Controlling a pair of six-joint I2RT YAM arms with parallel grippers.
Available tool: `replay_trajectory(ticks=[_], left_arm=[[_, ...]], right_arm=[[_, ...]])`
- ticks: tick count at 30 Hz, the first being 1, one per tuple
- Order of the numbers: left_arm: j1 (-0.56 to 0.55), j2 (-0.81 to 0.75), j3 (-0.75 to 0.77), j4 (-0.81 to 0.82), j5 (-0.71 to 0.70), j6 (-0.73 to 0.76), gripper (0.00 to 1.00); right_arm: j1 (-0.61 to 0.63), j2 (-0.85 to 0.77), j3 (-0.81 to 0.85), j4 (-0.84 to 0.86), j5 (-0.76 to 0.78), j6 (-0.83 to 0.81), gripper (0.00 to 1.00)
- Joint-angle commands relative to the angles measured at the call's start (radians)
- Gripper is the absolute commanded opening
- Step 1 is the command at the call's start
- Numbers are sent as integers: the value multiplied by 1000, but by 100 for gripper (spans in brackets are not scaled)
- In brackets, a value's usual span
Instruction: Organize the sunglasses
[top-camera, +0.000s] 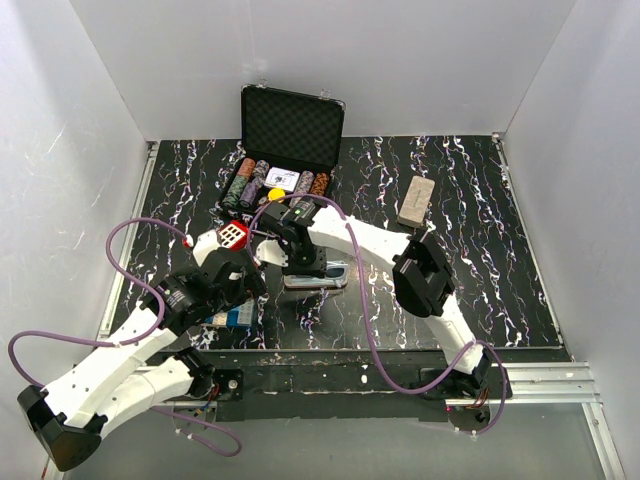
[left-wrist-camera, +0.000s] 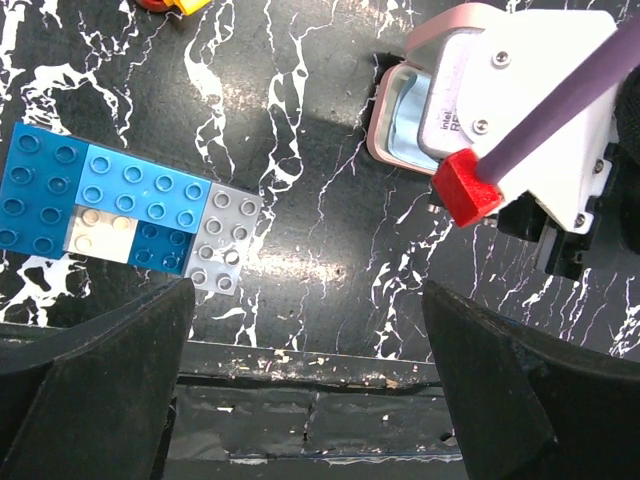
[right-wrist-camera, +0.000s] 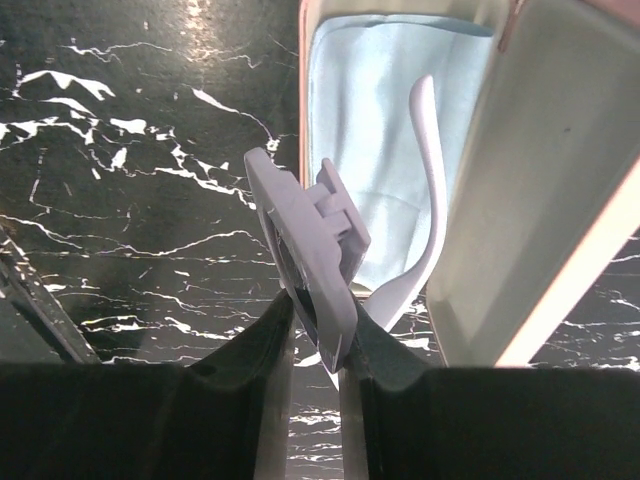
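Left to right, on the dark marbled table (top-camera: 480, 250). The left gripper (left-wrist-camera: 308, 295) hung with its jaws spread wide, released and grasping nothing; only bare tabletop lay between its two dark fingers (left-wrist-camera: 95, 390). Just ahead of its left finger lay a flat brick plate (left-wrist-camera: 110, 205) of blue, white and grey studded pieces. Ahead of its right finger, apart from it, stood the open pink case (left-wrist-camera: 380, 130), partly covered by the other arm's white wrist housing.

The right gripper (right-wrist-camera: 322, 318) was clenched on the sunglasses (right-wrist-camera: 305, 250), a pale lilac pair pinched by the frame edge between the fingertips and held edge-on, rising straight out from the jaws. One temple (right-wrist-camera: 432, 180) curved away beyond the fingertips and ran over the light blue cloth (right-wrist-camera: 365, 120) lining the case. Whether the temple touched the cloth could not be told. The case's lid (right-wrist-camera: 540, 200) stood raised on the gripper's right side.

Farther right of that gripper, well apart, lay a closed grey-brown case (top-camera: 415, 203). Beyond both grippers an open black chip case (top-camera: 291, 128) stood against the back wall.
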Motion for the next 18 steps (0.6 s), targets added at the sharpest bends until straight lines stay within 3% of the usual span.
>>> replay_trajectory(ticks=[1, 18], left_arm=[[2, -14, -8, 30, 6, 4, 98], [2, -38, -10, 1, -2, 2, 98]], right_arm=[[1, -29, 36, -10, 60, -19, 12], [14, 37, 24, 29, 98, -59, 14]])
